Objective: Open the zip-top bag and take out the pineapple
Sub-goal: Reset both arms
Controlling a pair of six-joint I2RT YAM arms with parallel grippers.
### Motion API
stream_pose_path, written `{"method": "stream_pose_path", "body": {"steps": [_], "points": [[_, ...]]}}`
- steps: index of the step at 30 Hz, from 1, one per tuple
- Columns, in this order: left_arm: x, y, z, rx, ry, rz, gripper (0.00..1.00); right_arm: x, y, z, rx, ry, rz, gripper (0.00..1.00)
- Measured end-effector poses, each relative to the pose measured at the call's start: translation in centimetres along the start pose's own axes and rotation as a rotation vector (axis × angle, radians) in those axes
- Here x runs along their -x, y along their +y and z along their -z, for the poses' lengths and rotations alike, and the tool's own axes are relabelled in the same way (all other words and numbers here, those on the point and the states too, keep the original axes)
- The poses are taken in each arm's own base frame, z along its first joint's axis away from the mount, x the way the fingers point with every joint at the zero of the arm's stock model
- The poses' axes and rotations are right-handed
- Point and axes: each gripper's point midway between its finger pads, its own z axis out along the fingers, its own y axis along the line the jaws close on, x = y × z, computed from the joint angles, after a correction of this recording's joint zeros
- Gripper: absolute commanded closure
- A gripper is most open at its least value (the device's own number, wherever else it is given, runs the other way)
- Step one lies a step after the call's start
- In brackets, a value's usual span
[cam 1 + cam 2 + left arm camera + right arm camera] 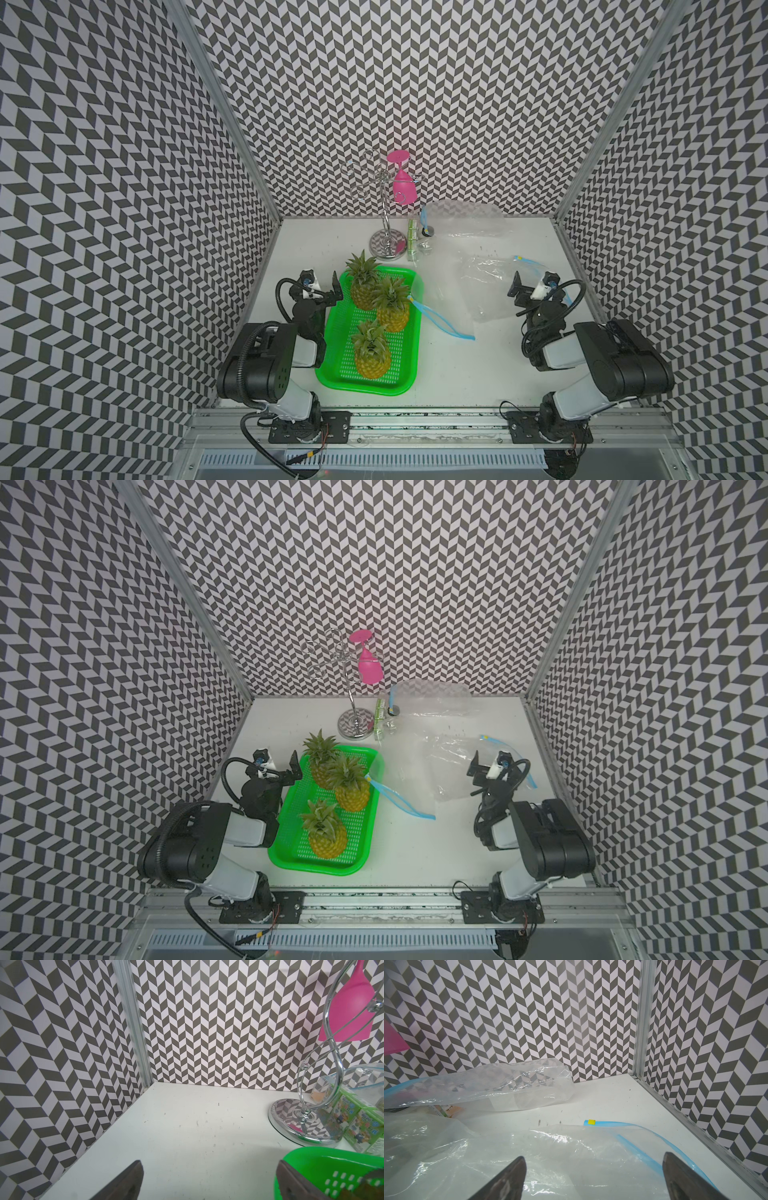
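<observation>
Bench of plain white, seen from above, with two robot arms mounted along its 6 o'clock edge. At about 8 o'clock sits a green tray holding three pineapples. The near pineapple lies alone, while the middle pineapple and far pineapple touch each other. No fruit shows inside any bag, so the job reads as done or all but done. At most a last check seems left.

The left pincer hovers at 9 o'clock, just outside the tray's rim, its jaws spread wide and holding nothing. The right pincer hovers at 3 o'clock, equally wide and empty. It hangs over a clear zip-top bag that lies flat on the bench. Neither tip brushes the plastic.

A second bag, also clear, spreads across the centre. Its blue zip gapes, and one end of the zip rests against the tray rim beside the middle pineapple.

Farther back, at 1 o'clock, a third bag slumps by the wall. At 12 o'clock stands a wire rack with a pink glass hung upside down. Some green cartons stand just beside its base.
</observation>
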Motion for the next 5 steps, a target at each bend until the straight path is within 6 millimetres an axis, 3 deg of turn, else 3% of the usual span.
{"method": "stream_pose_path", "body": {"steps": [5], "points": [[-0.18, -0.03, -0.19, 0.000, 0.009, 0.000, 0.00, -0.01, 0.00, 0.00, 0.000, 0.000, 0.000, 0.00]]}}
